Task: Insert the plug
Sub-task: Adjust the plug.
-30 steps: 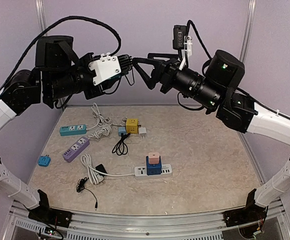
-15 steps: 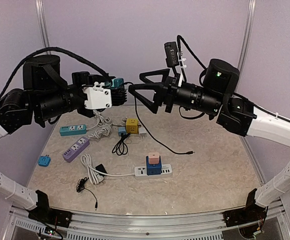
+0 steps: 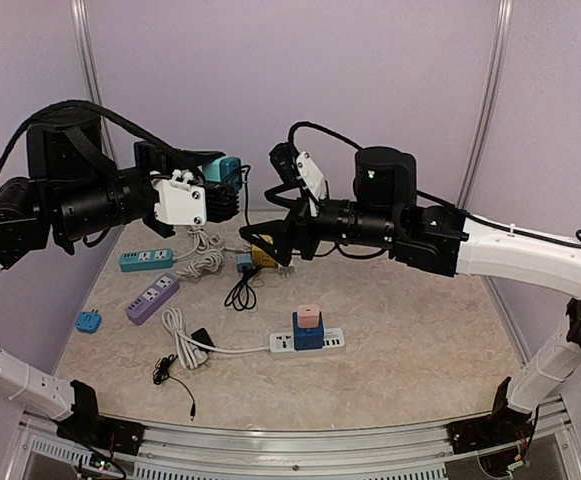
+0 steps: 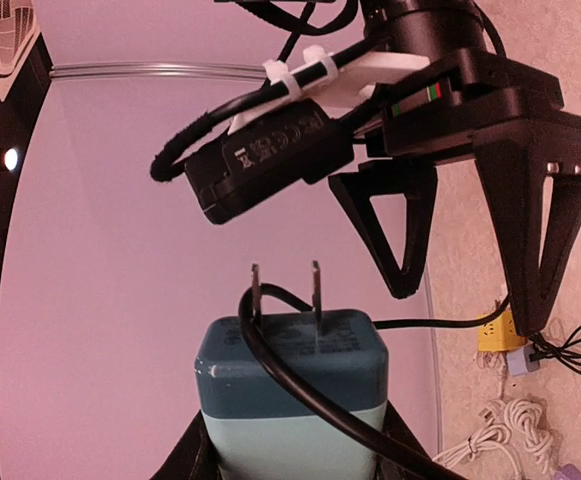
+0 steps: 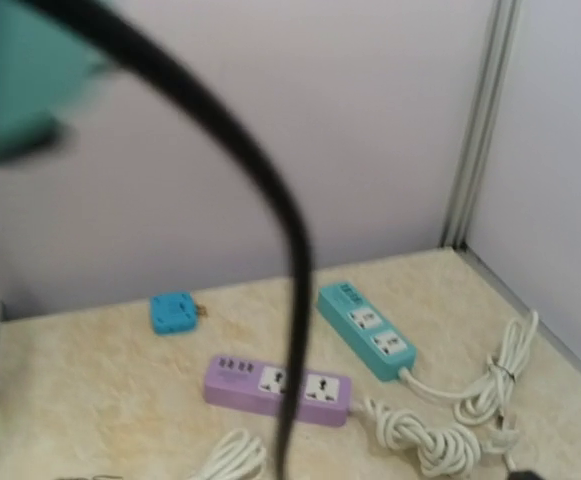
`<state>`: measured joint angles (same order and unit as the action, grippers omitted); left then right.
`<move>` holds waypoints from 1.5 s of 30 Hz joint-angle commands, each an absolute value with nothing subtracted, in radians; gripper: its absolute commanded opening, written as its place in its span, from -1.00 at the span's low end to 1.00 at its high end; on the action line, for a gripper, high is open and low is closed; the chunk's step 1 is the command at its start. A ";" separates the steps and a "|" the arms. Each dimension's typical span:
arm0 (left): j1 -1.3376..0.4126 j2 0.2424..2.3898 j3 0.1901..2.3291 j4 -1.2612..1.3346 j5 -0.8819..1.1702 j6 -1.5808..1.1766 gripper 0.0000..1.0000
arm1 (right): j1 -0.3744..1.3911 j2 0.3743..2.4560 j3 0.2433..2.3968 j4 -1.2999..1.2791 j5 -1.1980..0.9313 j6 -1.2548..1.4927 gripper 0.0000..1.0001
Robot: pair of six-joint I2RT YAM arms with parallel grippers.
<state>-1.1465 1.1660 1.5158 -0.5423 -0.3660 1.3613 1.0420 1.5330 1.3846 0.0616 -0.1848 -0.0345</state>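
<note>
Two things we see: left end effector [image 3: 220,190] clamping teal plug [image 4: 290,375], black cable [image 4: 305,405] draped across it; right end effector [image 4: 467,300] spread wide opposite.

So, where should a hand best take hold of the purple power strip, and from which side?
Probably from straight above, pinching across its narrow width near the middle. The purple power strip lies flat on the table, so both long sides are free, while its white cord crowds one end.
</note>
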 commanded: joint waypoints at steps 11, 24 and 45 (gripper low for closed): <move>-1.124 1.148 1.490 -0.513 -0.433 1.311 -1.00 | 1.025 1.561 1.467 0.116 -0.062 0.066 -1.00; -0.927 1.210 1.538 -0.304 -0.550 1.240 -1.00 | 1.144 1.353 1.269 -0.110 -0.074 -0.028 0.84; -1.079 1.104 1.446 -0.363 -0.457 1.232 -1.00 | 1.061 1.390 1.488 0.034 -0.067 0.241 0.58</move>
<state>-1.0718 1.0946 1.3994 -0.3325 -0.4801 1.2919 1.0546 1.3075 1.4380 -0.1448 -0.1688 0.1360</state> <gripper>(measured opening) 0.368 0.804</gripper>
